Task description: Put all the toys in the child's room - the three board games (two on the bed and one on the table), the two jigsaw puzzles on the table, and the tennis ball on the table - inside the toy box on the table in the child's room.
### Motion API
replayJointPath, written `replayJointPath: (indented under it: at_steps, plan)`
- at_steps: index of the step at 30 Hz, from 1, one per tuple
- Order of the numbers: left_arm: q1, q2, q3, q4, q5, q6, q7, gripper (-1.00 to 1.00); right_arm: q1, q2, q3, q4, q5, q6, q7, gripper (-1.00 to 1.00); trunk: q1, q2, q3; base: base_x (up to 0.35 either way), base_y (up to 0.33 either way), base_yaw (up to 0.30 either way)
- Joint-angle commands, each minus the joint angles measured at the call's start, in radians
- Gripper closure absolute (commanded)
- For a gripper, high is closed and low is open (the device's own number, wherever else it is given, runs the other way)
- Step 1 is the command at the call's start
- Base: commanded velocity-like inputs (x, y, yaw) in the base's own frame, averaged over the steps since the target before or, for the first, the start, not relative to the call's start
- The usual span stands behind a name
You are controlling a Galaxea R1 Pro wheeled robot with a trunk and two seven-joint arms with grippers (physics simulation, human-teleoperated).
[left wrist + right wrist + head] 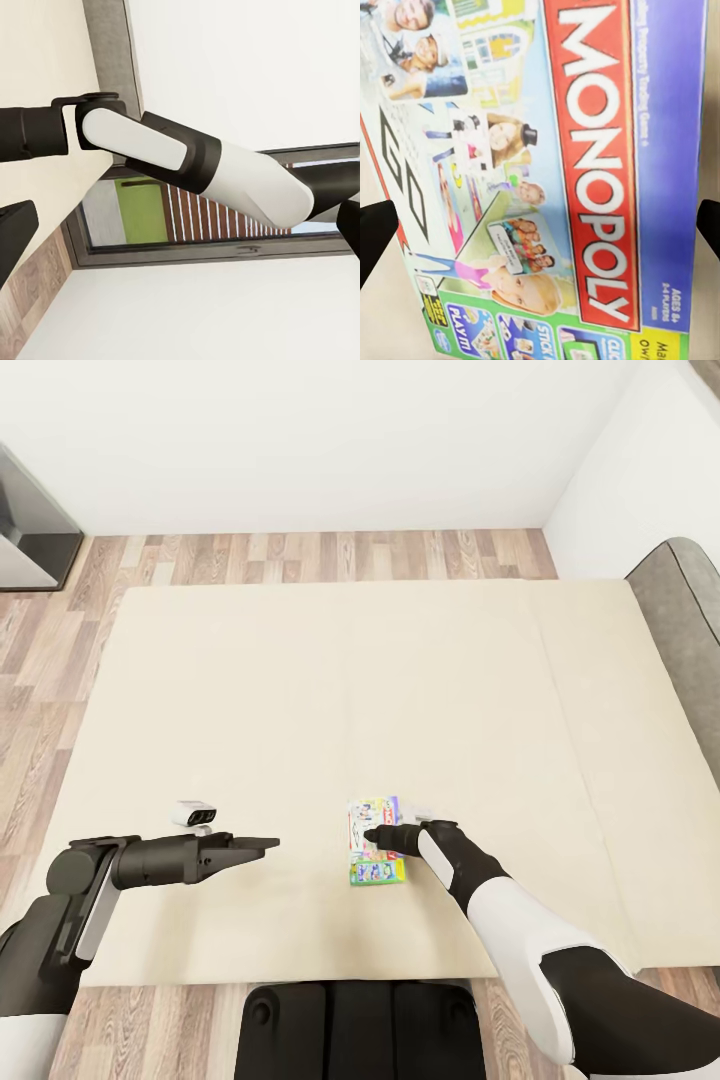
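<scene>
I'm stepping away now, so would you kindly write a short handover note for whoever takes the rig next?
Right gripper: open, hovering close over the Monopoly board game, one fingertip showing at either side of the box; not gripped yet.
Left gripper: held idle above the bed; whether it is open cannot be told.
The game lies flat near the mattress's front edge.
Done: nothing confirmed here.
Left: grasp this game and carry it to the toy box, then the remaining toys.

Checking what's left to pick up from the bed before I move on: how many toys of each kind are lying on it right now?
Board games: 1, the Monopoly box on the bed, with the right gripper over it
Jigsaw puzzles: 0
Tennis balls: 0
Total: 1
</scene>
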Motion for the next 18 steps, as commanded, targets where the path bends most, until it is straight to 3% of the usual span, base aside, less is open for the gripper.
replayJointPath:
  at_steps: [1, 11, 18]
  plan:
    - [0.0, 0.0, 0.0, 0.0, 0.0, 0.011, -0.004, -1.0, 0.0, 0.0, 0.002, -0.001, -0.005, 0.005, -0.002, -1.0, 0.001, -0.002, -0.001, -0.001, 0.001, 0.0]
    - [0.0, 0.0, 0.0, 0.0, 0.0, 0.011, -0.004, -1.0, -0.001, 0.0, 0.002, -0.003, -0.004, 0.003, -0.005, -1.0, 0.001, -0.002, -0.001, 0.0, 0.0, 0.0]
    - [0.0, 0.001, 0.0, 0.0, 0.0, 0.009, -0.004, -1.0, -0.001, -0.015, 0.002, -0.009, 0.002, 0.003, -0.009, -1.0, 0.001, -0.002, -0.001, 0.0, 0.0, 0.0]
